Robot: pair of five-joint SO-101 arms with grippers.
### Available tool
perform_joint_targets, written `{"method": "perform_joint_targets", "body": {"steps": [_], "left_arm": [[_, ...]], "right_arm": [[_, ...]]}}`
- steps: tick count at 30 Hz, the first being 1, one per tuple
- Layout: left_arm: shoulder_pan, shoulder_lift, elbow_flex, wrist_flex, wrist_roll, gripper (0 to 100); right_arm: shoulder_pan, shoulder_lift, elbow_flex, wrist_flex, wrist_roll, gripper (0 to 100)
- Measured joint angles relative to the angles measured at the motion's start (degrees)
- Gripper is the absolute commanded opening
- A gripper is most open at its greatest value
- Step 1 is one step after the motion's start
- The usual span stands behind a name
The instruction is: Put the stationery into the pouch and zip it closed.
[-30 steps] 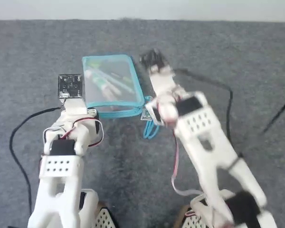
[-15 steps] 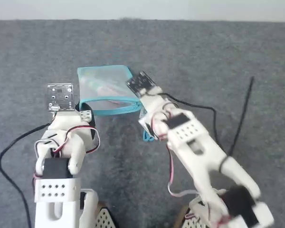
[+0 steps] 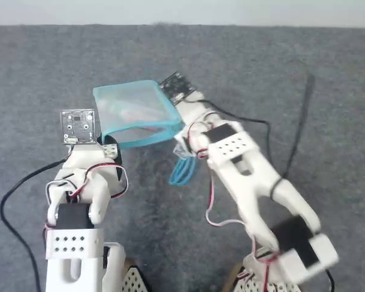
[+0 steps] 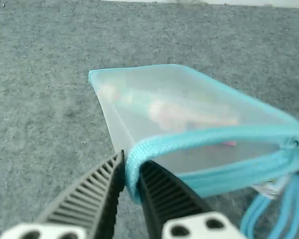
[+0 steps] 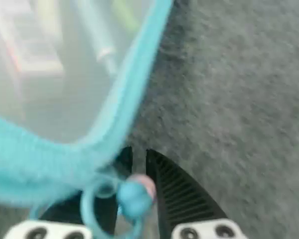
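The clear pouch (image 3: 134, 112) with teal zipper trim hangs tilted above the grey carpet, held between both arms. Pens and other stationery (image 4: 184, 112) show through its side. My left gripper (image 4: 131, 162) is shut on the teal zipper edge at one near corner; in the high view this left gripper (image 3: 111, 141) sits under the pouch's left end. My right gripper (image 5: 138, 157) is shut on the zipper end at the other corner, and this right gripper (image 3: 177, 128) stands at the pouch's right end. A blue cord loop (image 3: 182, 170) dangles below it, with its bead (image 5: 135, 193) between the fingers.
Grey carpet (image 3: 304, 61) covers the whole table. A black cable (image 3: 12, 194) trails by the left arm and another black cable (image 3: 298, 134) runs along the right arm. A pale wall strip (image 3: 182, 11) marks the far edge.
The pouch has come up off the carpet and tilted, shifting a little left. The right arm swung left with the zipper end. The left arm drew back slightly while keeping hold.
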Motion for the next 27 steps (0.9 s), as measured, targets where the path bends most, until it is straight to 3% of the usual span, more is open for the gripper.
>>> {"method": "perform_joint_targets", "body": {"steps": [8,13,18,27], "left_arm": [[0.35,0.00,1.67,-1.85,0.00,1],[0.35,0.00,1.67,-2.02,0.00,1],[0.09,0.00,1.67,-2.02,0.00,1],[0.18,0.00,1.67,-2.02,0.00,1]], "right_arm": [[-0.97,-24.18,0.09,15.12,0.00,0.8],[-10.90,-34.81,8.35,18.90,0.79,0.8],[-16.97,-38.24,16.09,18.90,5.45,0.9],[-17.67,-38.51,17.41,18.90,5.45,0.7]]}}
